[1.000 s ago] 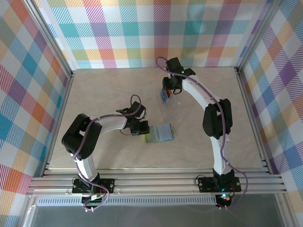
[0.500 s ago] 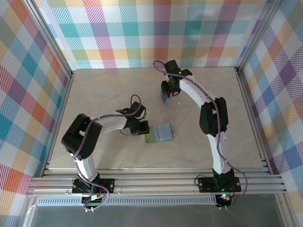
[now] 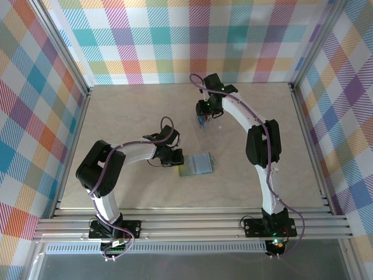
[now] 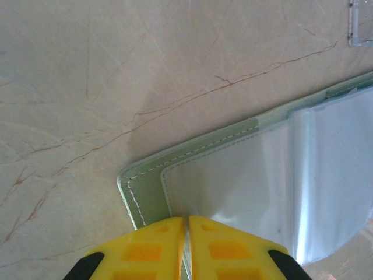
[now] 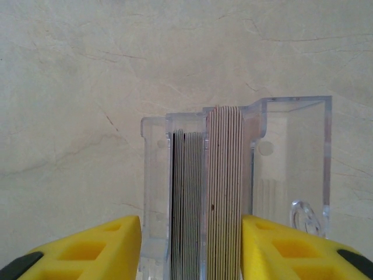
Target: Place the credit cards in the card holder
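plaid walls (image 3: 175, 35) are enclosing a pale marbled table (image 3: 128, 111). the card holder (image 3: 196, 164) is lying open mid-table, long axis running left-right, green stitched cover, clear pockets; the left gripper (image 4: 186, 224) is pinching its edge. the right gripper (image 5: 191, 245), jaws apart, is straddling the credit cards (image 5: 224, 192) standing edge-on in a clear tray (image 5: 291, 151).

Overhead camera views the whole table (image 3: 145, 116); wrist cameras (very close) share its top.

Lab test cell, plaid-curtained walls (image 3: 175, 35), aluminium frame rails (image 3: 192, 224)
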